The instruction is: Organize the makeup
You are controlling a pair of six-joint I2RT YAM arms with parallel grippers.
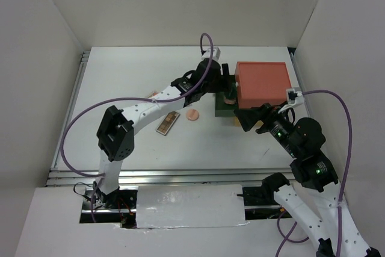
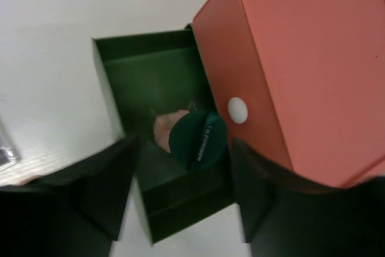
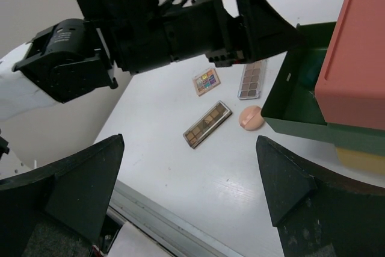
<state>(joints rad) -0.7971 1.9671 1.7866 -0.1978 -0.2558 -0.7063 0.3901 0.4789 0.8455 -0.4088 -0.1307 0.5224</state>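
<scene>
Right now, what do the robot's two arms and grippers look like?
Both the left arm and the right arm have white links and chunky black joints, each with a looping purple cable. Small green lights glow on the right arm's joints. The fingers are broad black wedges.

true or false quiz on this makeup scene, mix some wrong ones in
1. The green drawer is pulled open. True.
2. The dark green compact lies on the table. False: it is inside the green drawer.
3. Three palettes lie on the table. True.
4. The right tool is shut on a palette. False: it is open and empty.
5. A peach compact lies on the table beside a palette. True.
</scene>
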